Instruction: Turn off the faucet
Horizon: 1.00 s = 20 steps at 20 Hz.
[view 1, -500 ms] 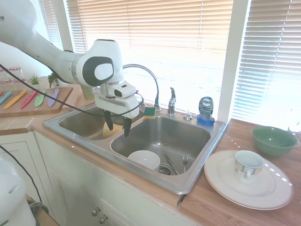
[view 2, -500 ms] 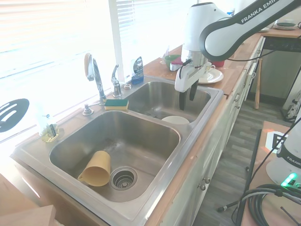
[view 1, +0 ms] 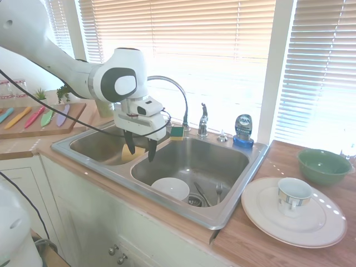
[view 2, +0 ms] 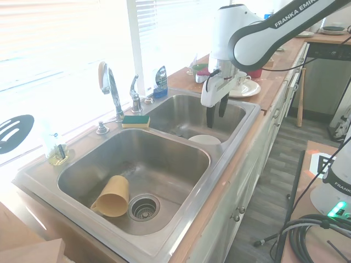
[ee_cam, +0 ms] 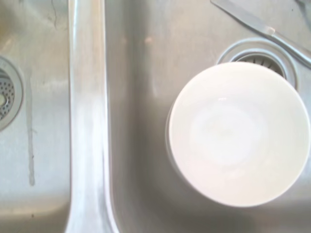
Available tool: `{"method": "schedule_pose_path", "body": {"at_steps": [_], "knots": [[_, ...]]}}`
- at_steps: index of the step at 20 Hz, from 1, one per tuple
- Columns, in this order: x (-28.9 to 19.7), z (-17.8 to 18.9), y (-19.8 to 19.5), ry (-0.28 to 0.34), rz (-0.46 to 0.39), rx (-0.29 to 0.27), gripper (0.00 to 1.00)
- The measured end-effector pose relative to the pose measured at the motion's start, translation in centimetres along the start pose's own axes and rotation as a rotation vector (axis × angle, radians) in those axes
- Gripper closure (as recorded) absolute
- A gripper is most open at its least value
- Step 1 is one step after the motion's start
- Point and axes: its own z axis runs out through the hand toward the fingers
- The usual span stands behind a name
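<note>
Half a second has moved my gripper (view 1: pixel 141 150) only a little: in the second exterior view it (view 2: pixel 216 114) has slid slightly toward the window side and sits a touch higher, and the rest of the counter is unchanged. Its two dark fingers (view 1: pixel 129 144) point down, spread apart with nothing between them, hovering above the divider of the double sink (view 1: pixel 233 207), over the basin nearer the dishes. I see the faucet (view 1: pixel 177 97) at the back rim of the sink, its arched gooseneck spout rising behind the gripper and its small upright chrome lever handle (view 1: pixel 203 119) just beside it, well apart from the fingers. That basin holds a white bowl (view 1: pixel 170 188) next to the drain, with cutlery (view 1: pixel 219 192) lying near it; the wrist view looks straight down on the same bowl (ee_cam: pixel 239 134) and the divider ridge (ee_cam: pixel 87 116). The other basin holds a tan plastic cup (view 2: pixel 112 196) lying on its side by its drain. A green-and-yellow sponge (view 2: pixel 135 121) rests on the back ledge, and a blue dish-soap bottle (view 1: pixel 243 130) stands near the handle. On the wooden counter, a white plate (view 1: pixel 322 222) carries a mug (view 1: pixel 292 196), with a green bowl (view 1: pixel 322 166) beyond it.
</note>
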Motion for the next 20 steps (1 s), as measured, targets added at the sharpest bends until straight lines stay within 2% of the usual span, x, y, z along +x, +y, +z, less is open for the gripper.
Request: {"method": "schedule_pose_path", "body": {"at_steps": [11, 13, 20], "knots": [[0.7, -0.2, -0.6, 0.005, 0.003, 0.007, 1.0], [1.2, -0.4, -1.0, 0.031, 0.009, 0.04, 1.0], [5.2, -1.0, -4.4, 0.164, 0.021, 0.207, 1.0]]}}
